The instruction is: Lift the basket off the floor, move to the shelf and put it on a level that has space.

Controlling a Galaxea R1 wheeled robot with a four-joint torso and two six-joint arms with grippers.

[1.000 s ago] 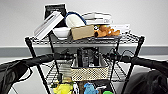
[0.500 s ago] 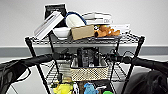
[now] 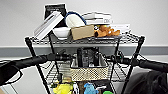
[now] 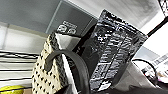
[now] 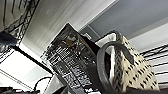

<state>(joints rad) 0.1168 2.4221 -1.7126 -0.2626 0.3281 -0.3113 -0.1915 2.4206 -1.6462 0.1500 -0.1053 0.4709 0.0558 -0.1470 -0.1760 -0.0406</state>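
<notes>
The basket (image 3: pixel 89 70) sits in the middle of the shelf (image 3: pixel 135 57), between its front posts, at the height of the middle wire level (image 3: pixel 53 72). It stands just below the top tier, which carries a white bowl (image 3: pixel 61 32), a brown box (image 3: pixel 83 32), books and an orange toy (image 3: pixel 106 30). The basket rests on the level's wire. Black packets (image 3: pixel 86 57) stand upright inside it. Below the basket, the bottom tier holds yellow and blue toys (image 3: pixel 75 88).

The left gripper (image 3: pixel 65 57) reaches the basket's left end and the right gripper (image 3: pixel 115 58) its right end. In the left wrist view a grey handle loop (image 4: pixel 75 65) arches over the woven wall; the right wrist view shows the matching loop (image 5: pixel 106 62). Whether the fingers of either gripper are open or closed cannot be told.
</notes>
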